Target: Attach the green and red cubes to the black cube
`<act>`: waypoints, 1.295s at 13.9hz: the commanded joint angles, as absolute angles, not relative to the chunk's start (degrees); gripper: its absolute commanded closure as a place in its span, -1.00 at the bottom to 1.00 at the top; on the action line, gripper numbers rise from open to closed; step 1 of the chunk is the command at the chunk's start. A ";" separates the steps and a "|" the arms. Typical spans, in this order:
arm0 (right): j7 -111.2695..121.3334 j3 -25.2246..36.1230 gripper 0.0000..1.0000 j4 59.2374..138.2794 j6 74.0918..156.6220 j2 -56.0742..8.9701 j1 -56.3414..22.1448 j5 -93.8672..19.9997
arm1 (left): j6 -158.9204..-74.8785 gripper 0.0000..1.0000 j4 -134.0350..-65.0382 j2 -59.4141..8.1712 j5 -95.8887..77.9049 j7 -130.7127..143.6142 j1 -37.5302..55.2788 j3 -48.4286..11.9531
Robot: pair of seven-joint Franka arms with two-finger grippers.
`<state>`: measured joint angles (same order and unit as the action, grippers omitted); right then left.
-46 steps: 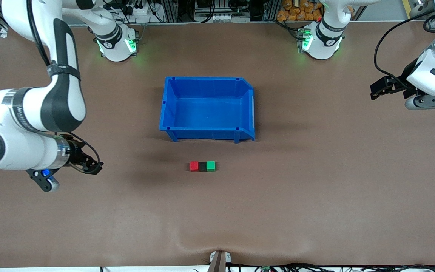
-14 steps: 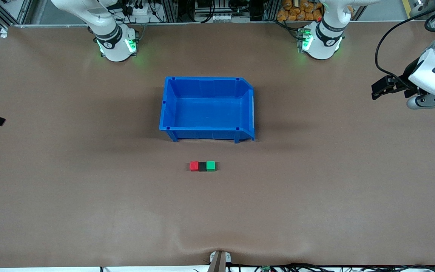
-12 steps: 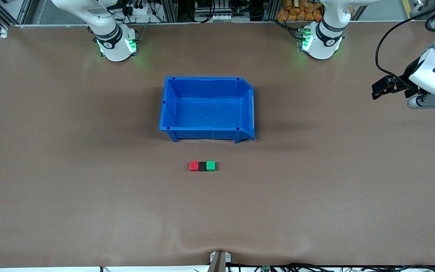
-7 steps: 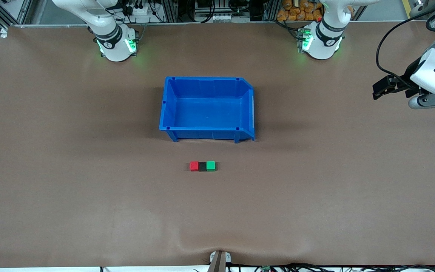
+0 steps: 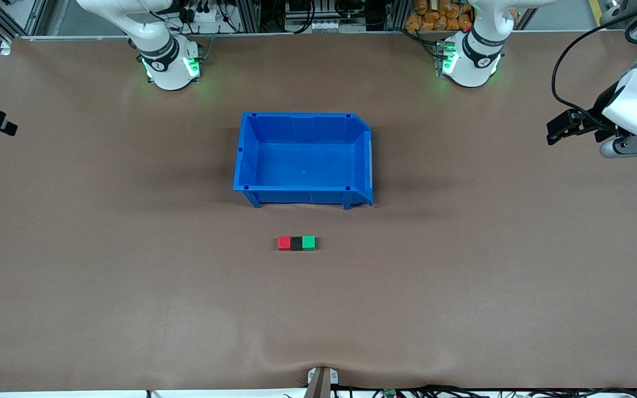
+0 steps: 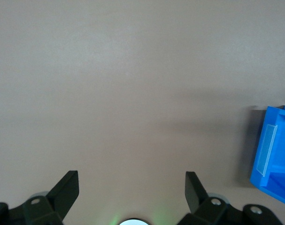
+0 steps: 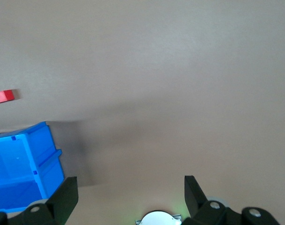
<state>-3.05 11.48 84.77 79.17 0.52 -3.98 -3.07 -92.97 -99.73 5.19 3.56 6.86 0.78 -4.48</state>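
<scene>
The right gripper (image 7: 128,199) hangs over the table's right-arm end, fingers spread wide, holding nothing. The red cube (image 5: 284,243), black cube (image 5: 296,244) and green cube (image 5: 308,243) sit touching in 1 row, nearer the front camera than the blue bin (image 5: 252,160). The left gripper (image 6: 132,197) hangs over the left-arm end, equally wide and empty.
</scene>
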 commanded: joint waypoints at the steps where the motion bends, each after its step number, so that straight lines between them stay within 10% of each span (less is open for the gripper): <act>1: -2.64 11.16 -1.00 85.87 80.33 1.94 -5.62 -1.32 | -93.08 -1.00 -100.72 7.38 3.34 6.94 -0.69 -4.83; 18: -2.73 10.99 -1.00 80.77 75.85 0.88 -6.33 -1.41 | -92.99 -1.00 -96.16 7.21 1.06 6.06 -0.35 -5.36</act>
<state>-2.90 11.23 81.17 76.14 0.71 -5.81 -2.41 -93.05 -97.87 7.34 2.20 6.65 -0.05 -5.12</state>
